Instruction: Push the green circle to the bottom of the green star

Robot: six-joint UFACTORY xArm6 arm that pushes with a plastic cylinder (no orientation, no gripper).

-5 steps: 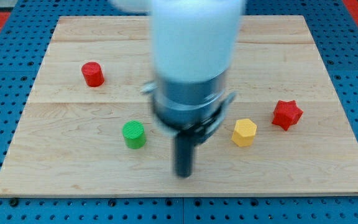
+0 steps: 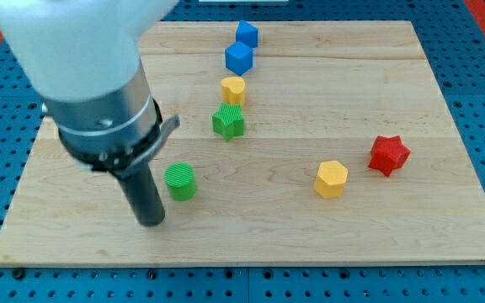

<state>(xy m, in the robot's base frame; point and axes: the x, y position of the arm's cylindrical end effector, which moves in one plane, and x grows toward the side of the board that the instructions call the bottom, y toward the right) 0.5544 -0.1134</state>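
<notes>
The green circle (image 2: 180, 182), a short green cylinder, stands on the wooden board (image 2: 411, 236) at lower centre-left. The green star (image 2: 228, 122) lies up and to the right of it, about a block's width apart. My tip (image 2: 151, 222) rests on the board just below and to the left of the green circle, close to it; I cannot tell whether it touches. The arm's white and dark body covers the board's upper left.
A yellow block (image 2: 233, 89) lies just above the green star, with two blue blocks (image 2: 239, 58) (image 2: 247, 34) above it. A yellow hexagon (image 2: 331, 178) and a red star (image 2: 389, 155) lie at the right.
The arm has swung from the board's middle to the left. My tip now sits left of the green circle instead of right. The blocks it hid now show; the red cylinder is covered.
</notes>
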